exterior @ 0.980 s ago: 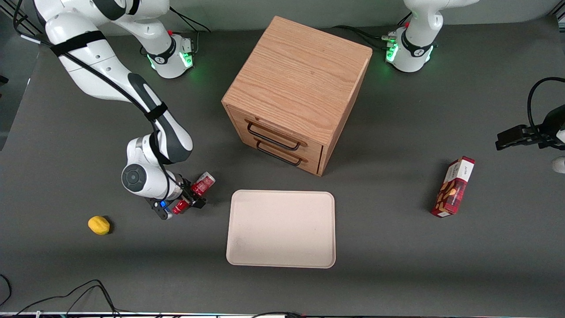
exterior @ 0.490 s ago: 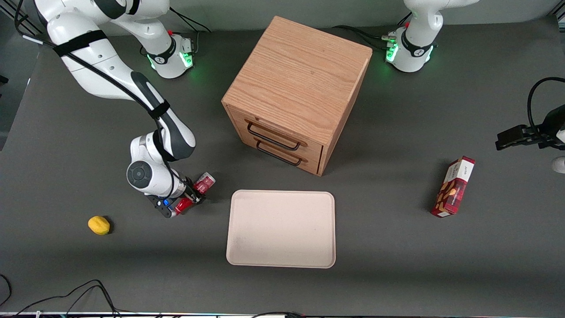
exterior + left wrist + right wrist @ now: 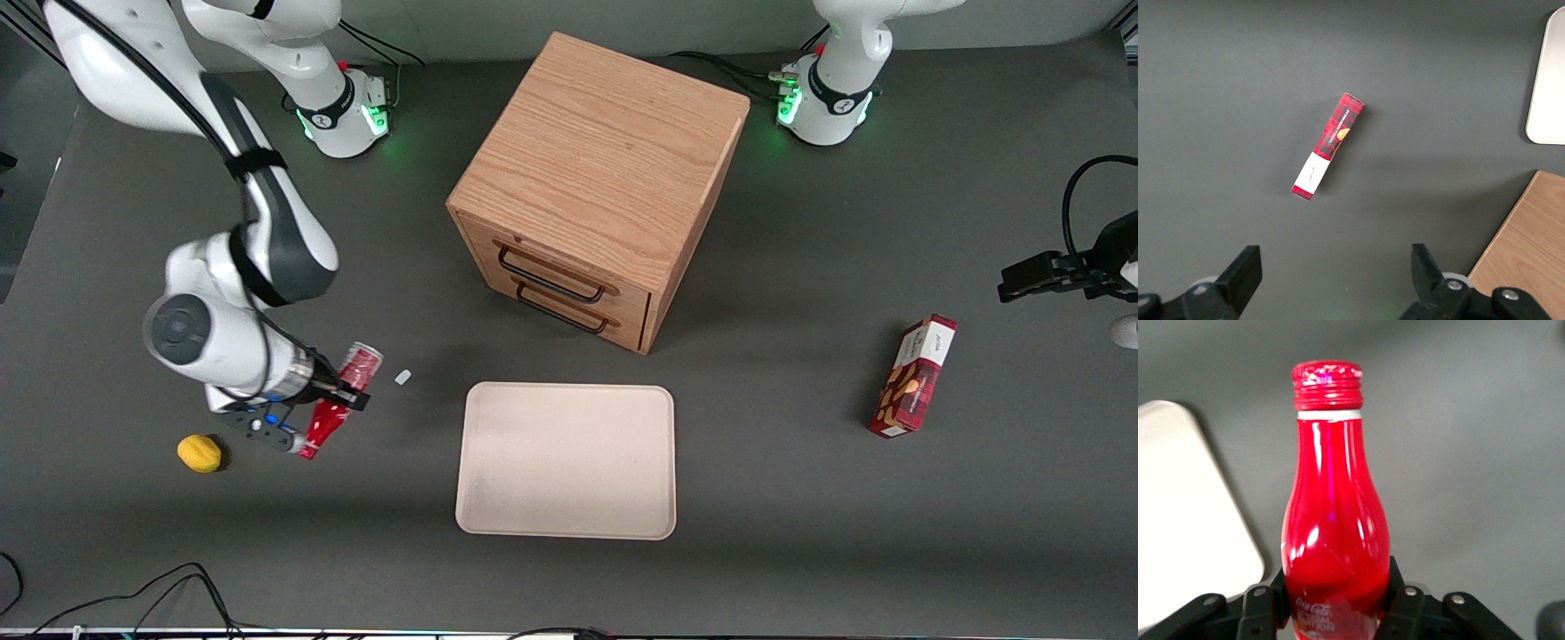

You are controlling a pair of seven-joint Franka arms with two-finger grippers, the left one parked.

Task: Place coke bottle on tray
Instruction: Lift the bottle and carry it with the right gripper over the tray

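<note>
My right gripper is shut on the coke bottle, a slim red bottle with a red cap. It holds the bottle tilted, above the table. The bottle is beside the tray, toward the working arm's end of the table, and apart from it. The tray is a large flat pale beige rectangle with nothing on it. In the right wrist view the bottle stands between the black fingers of the gripper, held at its lower body. A corner of the tray shows beside it.
A wooden two-drawer cabinet stands farther from the front camera than the tray. A yellow lemon lies below the gripper's arm. A small white piece lies on the table near the bottle. A red snack box lies toward the parked arm's end.
The right arm has risen and moved toward its own end of the table, carrying the bottle up off the table. A small white piece now shows where the bottle lay.
</note>
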